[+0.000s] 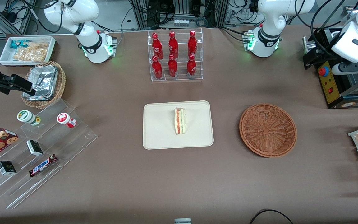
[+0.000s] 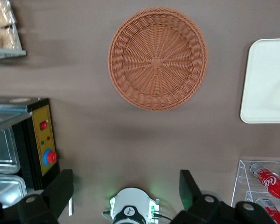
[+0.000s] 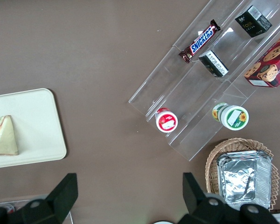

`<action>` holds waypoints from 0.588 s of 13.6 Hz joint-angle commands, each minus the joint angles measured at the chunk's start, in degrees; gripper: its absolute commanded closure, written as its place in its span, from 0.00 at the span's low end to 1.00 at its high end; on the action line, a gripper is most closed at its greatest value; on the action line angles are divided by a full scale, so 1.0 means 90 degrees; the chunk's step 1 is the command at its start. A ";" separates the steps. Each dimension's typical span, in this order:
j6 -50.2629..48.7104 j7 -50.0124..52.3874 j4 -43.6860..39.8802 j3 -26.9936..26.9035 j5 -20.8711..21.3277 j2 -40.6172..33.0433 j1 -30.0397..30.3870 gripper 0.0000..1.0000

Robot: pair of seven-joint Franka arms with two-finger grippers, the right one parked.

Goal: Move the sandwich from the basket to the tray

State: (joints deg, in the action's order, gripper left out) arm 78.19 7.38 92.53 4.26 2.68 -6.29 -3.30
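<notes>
The sandwich (image 1: 180, 121) is seen lying on the tray (image 1: 157, 137), near the tray's middle, cut side with red and green layers showing; nothing touches it. The basket (image 1: 268, 129) sits empty on the tabletop (image 1: 120, 174), beside the tray toward the working arm's end and apart from it. The left gripper (image 2: 126, 193) is held high above the tabletop, near the working arm's base and well apart from both basket and tray; its fingers (image 2: 60, 189) are spread wide with nothing between them. Placement is judged done, so the step in hand is likely retreat to a parked pose. To do that well, the arm should be kept high, the control box (image 1: 329, 82) near the working arm avoided, and the fingers left spread. No pass over the tray should be made, so the sandwich is not disturbed. A bottle rack (image 1: 175, 56) stands farther from the front camera than the tray.
</notes>
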 commanded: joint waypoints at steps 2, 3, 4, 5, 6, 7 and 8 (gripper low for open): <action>0.0237 -0.0410 -0.0252 0.0093 -0.0064 0.0142 0.0356 0.00; 0.0277 -0.0458 -0.0242 0.0094 -0.0054 0.0152 0.0367 0.00; 0.0277 -0.0469 -0.0242 0.0094 -0.0044 0.0142 0.0415 0.00; 0.0267 -0.0469 -0.0223 0.0103 -0.0044 0.0104 0.0435 0.00; 0.0258 -0.0507 -0.0155 0.0103 -0.0035 0.0016 0.0474 0.00; 0.0306 -0.0643 -0.0087 0.0103 -0.0063 -0.0043 0.0619 0.00; 0.0316 -0.0741 -0.0105 0.0103 -0.0151 -0.0014 0.0669 0.00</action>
State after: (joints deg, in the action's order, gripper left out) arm 80.78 3.10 91.66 4.31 2.54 -5.73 0.42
